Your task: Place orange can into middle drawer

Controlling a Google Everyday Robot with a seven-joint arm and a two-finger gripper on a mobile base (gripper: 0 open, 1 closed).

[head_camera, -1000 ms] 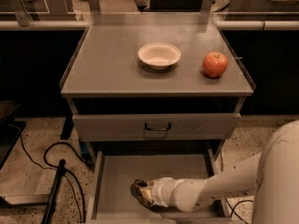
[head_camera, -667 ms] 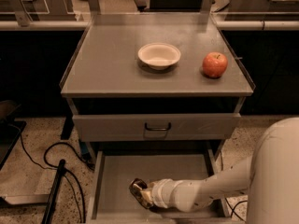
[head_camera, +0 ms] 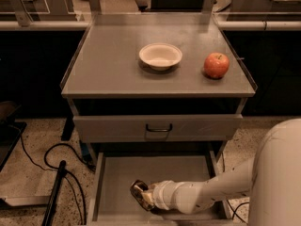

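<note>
Can (head_camera: 139, 193) sits low in the drawer (head_camera: 155, 170), under the desk's (head_camera: 113, 65) front edge. Hand (head_camera: 147, 198) is right at it, can't tell if it's gripping. Looks light, dented and slippery, so I'd hold it by the sides.

On the tabletop (head_camera: 108, 74) the bowl (head_camera: 160, 56) sits near the middle, and the apple (head_camera: 216, 65) lies to its right, close to the right edge. Below the front edge is a drawer front (head_camera: 202, 126), and under it the middle drawer (head_camera: 100, 192) stands pulled out. In it, toward the front, lies the orange can (head_camera: 139, 192), with the gripper (head_camera: 146, 197) at it from the right.
</note>
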